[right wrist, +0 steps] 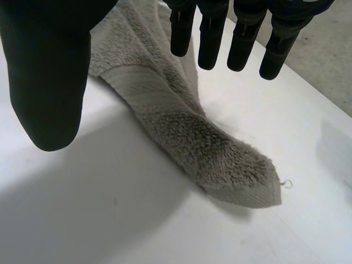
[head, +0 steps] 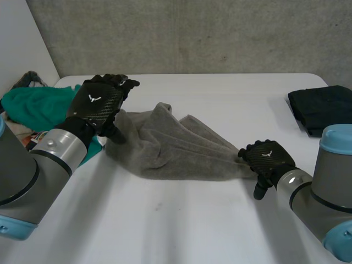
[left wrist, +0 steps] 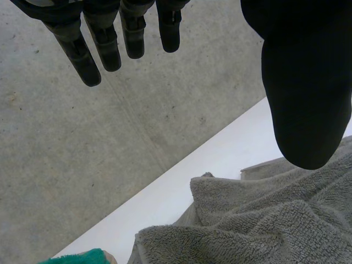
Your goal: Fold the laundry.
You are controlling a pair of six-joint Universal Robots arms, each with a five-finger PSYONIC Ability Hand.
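Grey towel [head: 176,146] bunched mid white table [head: 181,220], left hand [head: 96,102] over its left end, fingers straight, holding nothing, right hand [head: 269,158] at its right corner, fingers spread, nothing gripped, teal cloth [head: 36,104] far left

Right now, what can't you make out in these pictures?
Black cloth: head view, cut off by the picture's edge and the right arm; which garment it is stays unclear.
Teal cloth: head view, partly behind the left arm.
Grey towel: head view, one end hidden under the left hand.
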